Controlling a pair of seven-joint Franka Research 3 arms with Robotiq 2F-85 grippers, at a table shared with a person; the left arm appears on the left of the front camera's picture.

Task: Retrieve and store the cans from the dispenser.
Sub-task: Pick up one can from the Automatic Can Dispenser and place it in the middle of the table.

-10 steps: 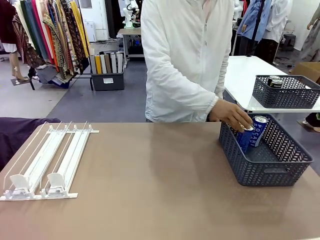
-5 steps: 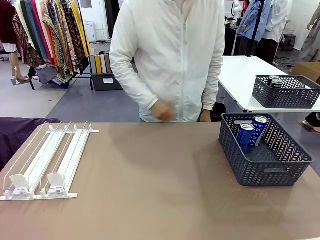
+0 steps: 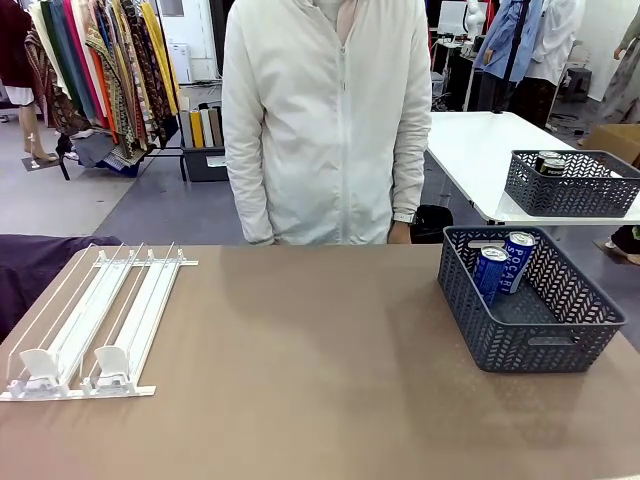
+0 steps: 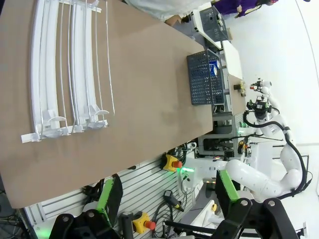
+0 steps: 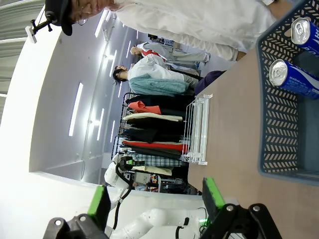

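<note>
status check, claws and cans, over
Left claw open, empty. Right claw open, empty. Dispenser holds no cans; two blue cans in grey basket. Nothing blocking.

Blue cans (image 3: 503,266), dark grey lattice basket (image 3: 528,345), white dispenser (image 3: 95,320), brown table (image 3: 300,380)

Matt brown tabletop (image 3: 300,360), smooth with a soft sheen. The dispenser (image 3: 95,320) looks like glossy white plastic with thin wire rails. The basket (image 3: 530,300) — dull grey plastic lattice. Two blue cans (image 3: 503,265) inside, shiny printed metal with bright silver tops — and the person's jacket (image 3: 325,120) is white matt cloth.
</note>
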